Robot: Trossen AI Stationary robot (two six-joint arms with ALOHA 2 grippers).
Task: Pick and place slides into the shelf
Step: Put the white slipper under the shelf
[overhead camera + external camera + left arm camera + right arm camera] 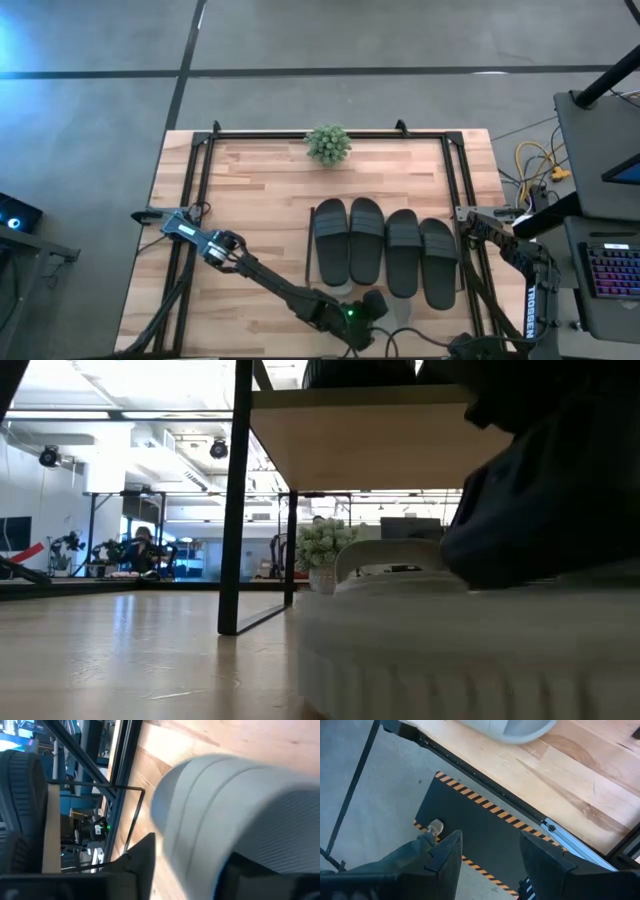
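Four black rubber slide sandals (383, 248) lie side by side on the low rack with the light wood top board (455, 225), which stands on the pale butcher-block table (250, 200). A small green potted plant (328, 144) sits at the far edge, inside the larger black tube frame (200, 150).

The left arm stretches across the table to its near edge, where the left gripper (372, 305) hovers just in front of the rack, at a light grey rubber slide sandal (235, 805). That sandal lies on the tabletop in front of the rack and fills the wrist camera; I cannot tell whether the jaws are pinching it or merely straddling it.

The right gripper (487, 855) waits off the table's near edge with its fingers (447, 852) spread and empty, above a dark floor mat with striped edging (480, 825), where a person's shoe (435, 826) shows.
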